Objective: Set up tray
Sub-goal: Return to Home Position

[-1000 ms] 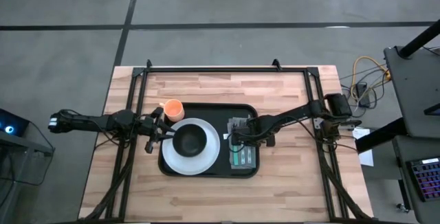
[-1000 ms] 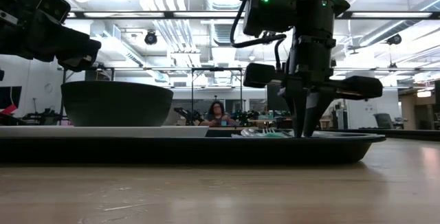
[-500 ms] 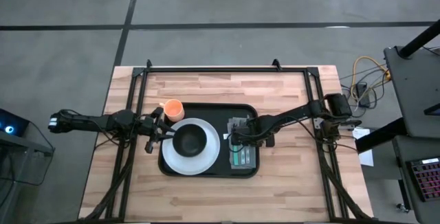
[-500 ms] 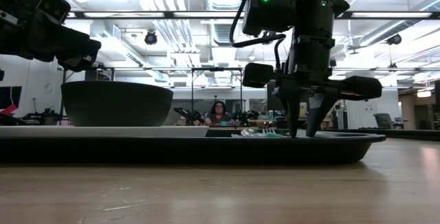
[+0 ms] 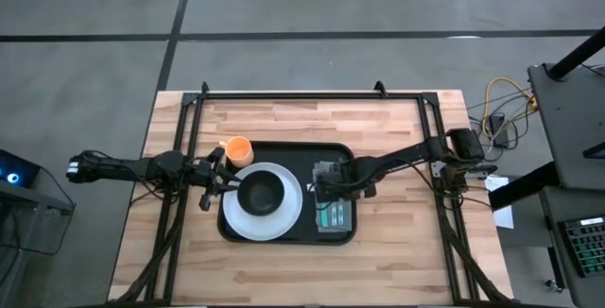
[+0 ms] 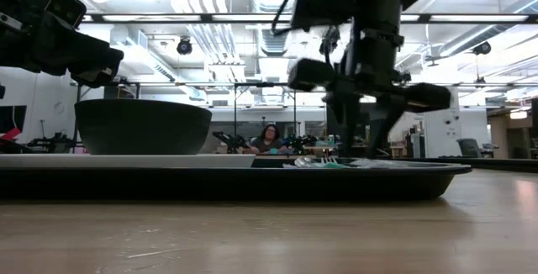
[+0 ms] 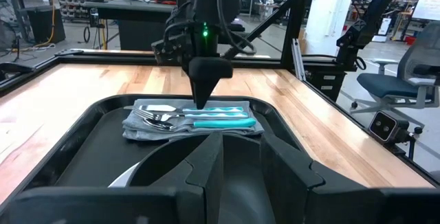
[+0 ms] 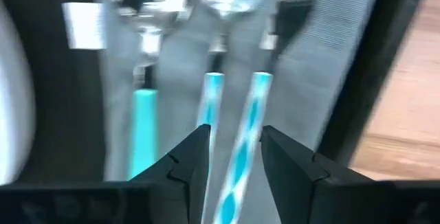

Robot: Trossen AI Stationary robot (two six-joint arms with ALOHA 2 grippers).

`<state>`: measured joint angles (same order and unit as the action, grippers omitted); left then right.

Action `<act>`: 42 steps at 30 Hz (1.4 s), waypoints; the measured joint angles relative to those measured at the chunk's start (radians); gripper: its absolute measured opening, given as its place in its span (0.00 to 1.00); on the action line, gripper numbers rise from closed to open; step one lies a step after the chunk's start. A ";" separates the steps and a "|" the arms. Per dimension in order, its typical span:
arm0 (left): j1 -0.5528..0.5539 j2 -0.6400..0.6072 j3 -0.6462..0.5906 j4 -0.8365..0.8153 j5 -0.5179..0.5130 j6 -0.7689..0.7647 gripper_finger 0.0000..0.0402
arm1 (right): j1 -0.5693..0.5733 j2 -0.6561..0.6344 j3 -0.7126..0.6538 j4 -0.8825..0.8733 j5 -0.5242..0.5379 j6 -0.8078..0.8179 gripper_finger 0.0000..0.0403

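Tray: the black tray (image 5: 293, 155) lies flat at the middle of the wooden surface (image 5: 397, 242).
Plate and bowl: a white plate (image 5: 274, 229) fills the tray's left half, with a black bowl (image 5: 260, 193) standing on it.
Cup: an orange cup (image 5: 237, 149) stands at the tray's far left corner, just beside the plate.
Napkin: a gray napkin (image 5: 347, 218) lies in the tray's right half, carrying three pieces of cutlery (image 7: 185, 117) with teal handles, side by side.
Right end effector: the right end effector (image 8: 235, 135) hangs low over the napkin, closing, fingers still apart with a teal handle between them.
Left end effector: the left end effector (image 7: 240, 148) hovers at the tray's left edge beside the plate, aimed toward the bowl, fingers apart, grasping nothing.
Background: a person (image 6: 271, 137) sits in the room far beyond the surface.
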<state>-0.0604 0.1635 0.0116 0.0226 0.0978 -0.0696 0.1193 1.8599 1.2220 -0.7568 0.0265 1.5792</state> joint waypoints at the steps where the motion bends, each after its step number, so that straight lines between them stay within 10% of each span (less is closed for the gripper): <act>1: 0.000 0.000 0.000 0.000 0.000 0.000 0.20 | 0.000 0.000 0.009 0.004 0.000 -0.012 0.30; 11: 0.000 0.000 0.000 0.000 0.000 0.000 0.20 | 0.005 0.000 0.117 0.015 0.109 -0.126 0.27; 21: 0.000 0.000 0.000 0.000 0.000 0.000 0.20 | 0.078 0.000 0.093 0.384 0.499 -0.933 0.24; 28: 0.000 0.000 0.000 0.000 0.000 0.000 0.20 | 0.083 -0.008 -0.063 0.968 0.142 -1.311 0.22; 42: 0.000 0.008 0.000 0.000 0.000 0.000 0.20 | -0.017 -0.260 -0.578 1.451 -0.024 -1.448 0.19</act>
<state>-0.0604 0.1713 0.0116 0.0227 0.0978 -0.0695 0.1024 1.5996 0.6443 0.6938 0.0025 0.1314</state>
